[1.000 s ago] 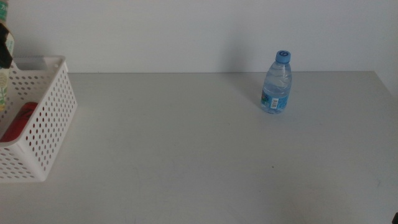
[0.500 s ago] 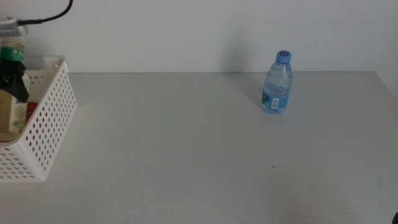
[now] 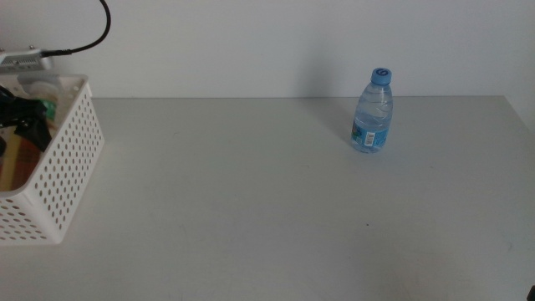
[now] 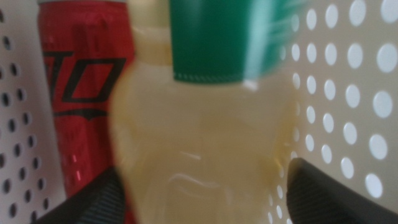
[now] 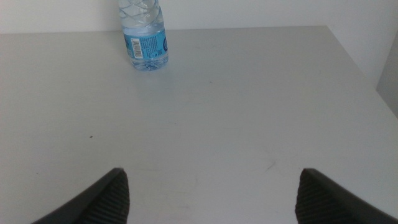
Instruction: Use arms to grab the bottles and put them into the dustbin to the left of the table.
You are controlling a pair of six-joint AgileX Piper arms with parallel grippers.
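My left gripper (image 3: 23, 115) is down inside the white perforated dustbin (image 3: 68, 167) at the table's left edge. In the left wrist view the yellow tea bottle (image 4: 199, 124) with its green label fills the space between the left gripper's (image 4: 205, 190) spread jaws and looks blurred, loose rather than pinched. The red soda can (image 4: 74, 81) lies beside it against the dustbin wall (image 4: 348, 93). The clear blue-capped water bottle (image 3: 372, 113) stands upright at the back right of the table (image 3: 251, 201). My right gripper (image 5: 211, 186) hangs open, well short of the water bottle (image 5: 144, 37), and is out of the middle view.
A black cable (image 3: 88, 42) arcs above the dustbin from the left arm. The table's back edge (image 5: 354, 62) runs close behind the water bottle.
The left gripper came down from above the dustbin's rim into the dustbin with the tea bottle. The bottle now looks loose between its jaws. The water bottle has not moved.
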